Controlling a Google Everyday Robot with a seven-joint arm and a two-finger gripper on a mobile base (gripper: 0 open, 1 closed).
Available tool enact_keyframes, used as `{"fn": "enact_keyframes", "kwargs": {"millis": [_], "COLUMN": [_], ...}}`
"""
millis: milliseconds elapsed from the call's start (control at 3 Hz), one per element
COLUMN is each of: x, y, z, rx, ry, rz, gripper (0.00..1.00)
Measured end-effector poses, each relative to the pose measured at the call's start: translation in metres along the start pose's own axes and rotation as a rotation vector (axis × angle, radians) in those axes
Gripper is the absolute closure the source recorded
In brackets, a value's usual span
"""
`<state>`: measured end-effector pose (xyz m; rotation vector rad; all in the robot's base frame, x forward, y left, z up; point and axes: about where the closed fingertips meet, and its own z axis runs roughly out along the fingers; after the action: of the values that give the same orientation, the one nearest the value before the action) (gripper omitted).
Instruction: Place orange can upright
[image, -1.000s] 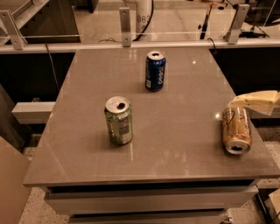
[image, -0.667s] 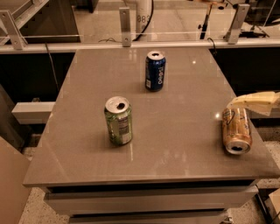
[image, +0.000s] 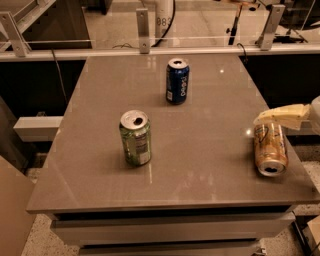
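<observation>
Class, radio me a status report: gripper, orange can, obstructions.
Gripper at table's right edge, over orange can. Orange can lying on its side. Green can, blue can upright, well clear.

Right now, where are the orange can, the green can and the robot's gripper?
orange can (image: 270, 145): camera view, mid side wall of the lying can.
green can (image: 135, 142): camera view, middle of its upright side.
gripper (image: 278, 116): camera view, pale tip just above the orange can's far end.

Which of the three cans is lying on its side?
The orange can, beside the gripper at the right; the green can and blue can stand upright.
</observation>
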<state>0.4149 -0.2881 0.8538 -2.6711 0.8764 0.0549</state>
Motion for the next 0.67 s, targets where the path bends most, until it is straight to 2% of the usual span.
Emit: {"fn": "enact_keyframes", "kwargs": {"millis": [667], "x": [0.0032], "y": [-0.0111], "z": [0.0186], "rx": [-0.073], "ry": [-0.038], "rz": [-0.038], "gripper": [0.0]}}
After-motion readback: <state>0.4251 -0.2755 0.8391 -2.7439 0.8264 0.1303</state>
